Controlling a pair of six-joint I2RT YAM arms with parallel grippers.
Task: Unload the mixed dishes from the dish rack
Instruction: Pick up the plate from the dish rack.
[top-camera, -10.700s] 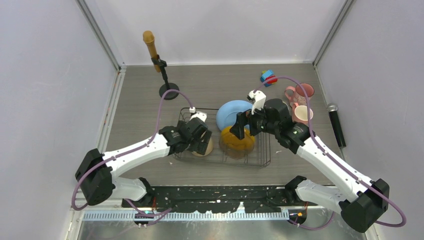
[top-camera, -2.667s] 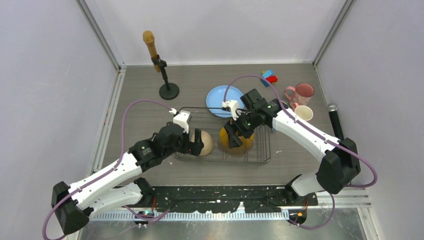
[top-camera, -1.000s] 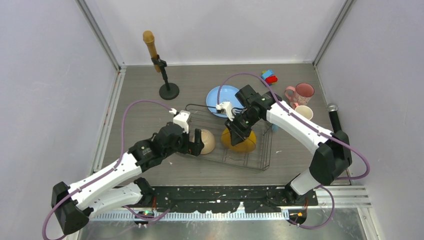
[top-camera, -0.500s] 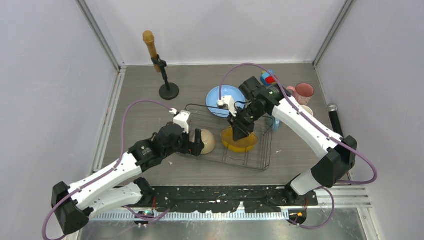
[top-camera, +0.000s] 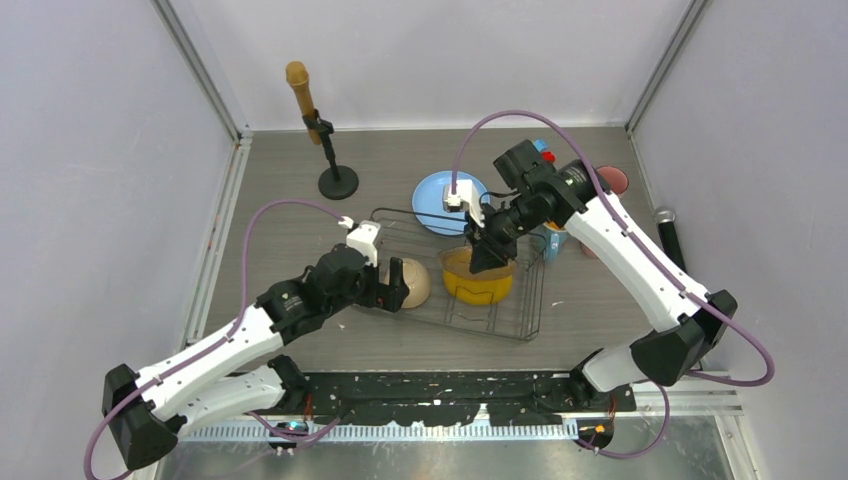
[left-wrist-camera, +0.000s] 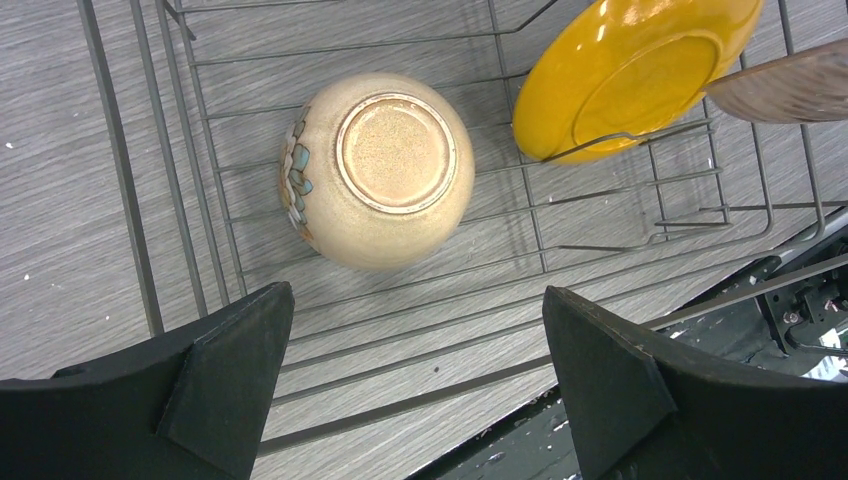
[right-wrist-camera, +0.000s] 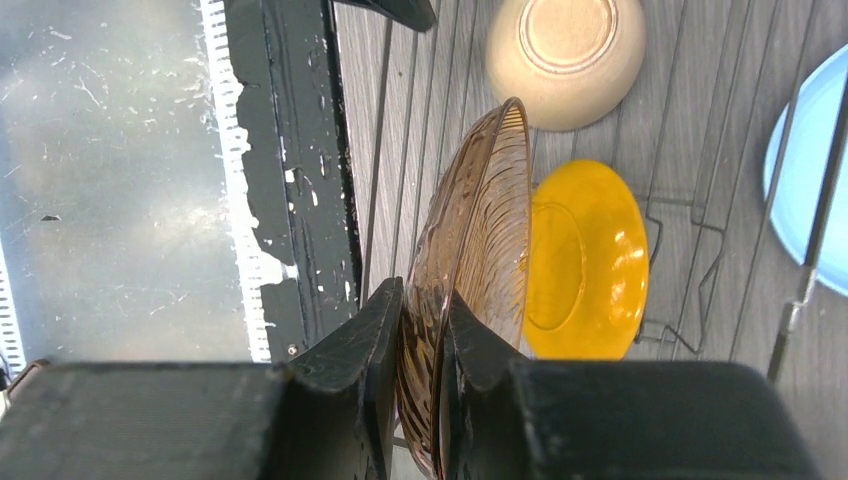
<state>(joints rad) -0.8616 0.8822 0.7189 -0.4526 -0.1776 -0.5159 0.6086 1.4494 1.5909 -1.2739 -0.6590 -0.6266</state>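
Note:
The dish rack (top-camera: 528, 300) is a dark wire basket at table centre. In it an upturned beige bowl (top-camera: 414, 283) (left-wrist-camera: 385, 165) (right-wrist-camera: 566, 55) lies left of a plain yellow plate (top-camera: 478, 285) (left-wrist-camera: 625, 70) (right-wrist-camera: 585, 260) that leans on the dividers. My right gripper (top-camera: 487, 253) (right-wrist-camera: 425, 300) is shut on the rim of a translucent amber ribbed plate (right-wrist-camera: 480, 220) (left-wrist-camera: 790, 85), held on edge above the yellow plate. My left gripper (top-camera: 393, 287) (left-wrist-camera: 415, 300) hangs wide open just left of the bowl, touching nothing. A light-blue plate (top-camera: 440, 190) (right-wrist-camera: 810, 190) lies flat on the table behind the rack.
A blue mug (top-camera: 553, 240) stands right of the rack, under the right arm. A pink mug (top-camera: 612, 180) and a toy block (top-camera: 545, 152) are partly hidden behind that arm. A brown microphone on a stand (top-camera: 325, 140) is at back left, and a black microphone (top-camera: 672, 235) at far right.
The right arm has risen, lifting the amber plate up off the yellow plate. The bowl and rack have not moved.

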